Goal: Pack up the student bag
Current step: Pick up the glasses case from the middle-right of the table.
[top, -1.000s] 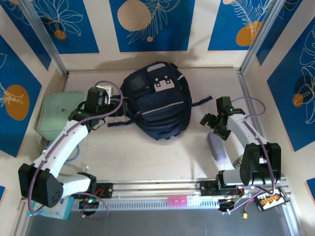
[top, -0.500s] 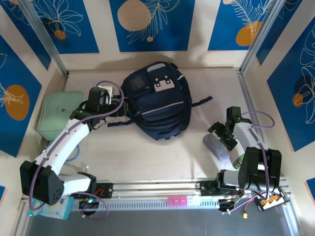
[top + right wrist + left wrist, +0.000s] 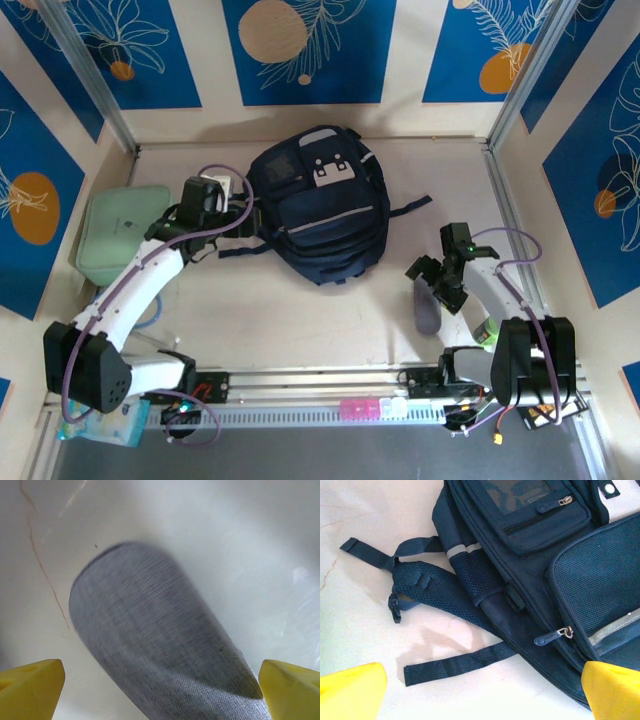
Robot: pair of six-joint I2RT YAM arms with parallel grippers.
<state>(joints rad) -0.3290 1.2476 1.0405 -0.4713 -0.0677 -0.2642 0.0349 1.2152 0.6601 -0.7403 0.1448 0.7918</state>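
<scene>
Student bag [image 3: 318, 205] lay flat, front up, at the back-centre of the table [image 3: 300, 320]. It looked like soft, floppy fabric, probably light and prone to sag or slide, so I'd take it by a zipper pull [image 3: 555, 636] or a seam edge, not the loose straps. Left gripper [image 3: 232, 212] had its fingers wide apart and empty, arm reached forward just beside the bag's left edge; right gripper [image 3: 432, 278] was also spread and empty, angled down over a grey fabric pouch [image 3: 150, 645], well apart from the bag.
</scene>
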